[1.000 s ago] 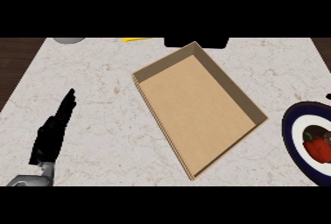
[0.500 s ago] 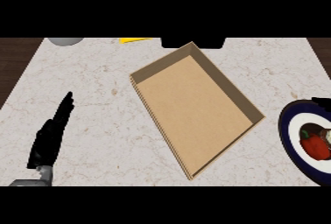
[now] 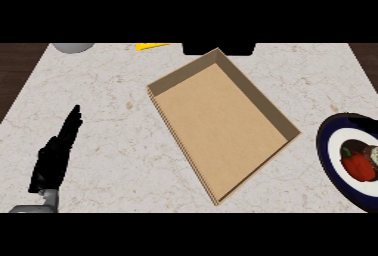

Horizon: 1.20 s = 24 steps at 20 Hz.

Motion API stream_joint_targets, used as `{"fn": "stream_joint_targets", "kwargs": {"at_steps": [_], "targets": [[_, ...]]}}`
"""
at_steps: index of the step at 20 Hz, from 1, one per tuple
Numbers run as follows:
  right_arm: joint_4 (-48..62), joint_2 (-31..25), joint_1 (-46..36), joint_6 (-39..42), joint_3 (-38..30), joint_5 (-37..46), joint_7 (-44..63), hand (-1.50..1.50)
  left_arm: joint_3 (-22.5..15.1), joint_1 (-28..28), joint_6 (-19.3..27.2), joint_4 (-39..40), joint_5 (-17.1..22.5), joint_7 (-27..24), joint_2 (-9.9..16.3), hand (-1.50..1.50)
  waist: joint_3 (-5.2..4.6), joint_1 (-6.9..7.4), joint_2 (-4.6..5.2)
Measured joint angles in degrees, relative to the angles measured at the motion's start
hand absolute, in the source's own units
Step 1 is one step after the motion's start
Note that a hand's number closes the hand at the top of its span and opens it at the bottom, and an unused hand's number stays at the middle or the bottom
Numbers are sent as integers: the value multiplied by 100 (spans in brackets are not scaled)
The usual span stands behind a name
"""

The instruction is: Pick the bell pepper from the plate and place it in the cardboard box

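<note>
A red bell pepper point(image 3: 359, 162) with a pale greenish stem end lies on a dark-blue-rimmed white plate point(image 3: 330, 150) at the right edge of the head view, partly cut off by the frame. A shallow open cardboard box point(image 3: 218, 125) sits empty in the middle of the marble counter, turned at an angle. My left hand point(image 3: 53, 157) rests at the lower left, open with fingers straight and pointing away, well apart from the box. My right hand only just shows at the right edge, over the top of the plate.
A grey round object point(image 3: 72, 47) sits at the counter's far left corner, a yellow item point(image 3: 151, 46) beside it and a dark block point(image 3: 218, 48) behind the box. Dark wood borders the counter on both sides.
The view has shifted a little: the plate and pepper show slightly more at the right edge. The left hand has sunk slightly lower in the frame.
</note>
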Motion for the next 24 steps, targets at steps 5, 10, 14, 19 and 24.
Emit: {"fn": "stream_joint_targets", "kwargs": {"at_steps": [5, 10, 14, 19, 24], "targets": [[190, 159, 41, -195, -16, 161, -148, -150, 40, -35, -60, -15, -51, 68, -68, 0, -1, -4, -2], [506, 271, -72, -342, -35, 331, -320, -150, 89, -46, -120, 29, -128, 5, -102, 0, 0, 7, 4], [665, 341, -79, -424, -87, 410, -429, -150, 103, 92, -147, -202, -173, 122, -136, 0, 1, 6, -1], [646, 492, -111, -426, -162, 461, -314, -150, 151, 109, -179, -194, -247, 114, -201, 0, -2, -17, -7], [679, 640, -51, -508, -176, 604, -353, -150, 153, 160, -192, -225, -328, 77, -308, 0, -14, -25, -13]]}}
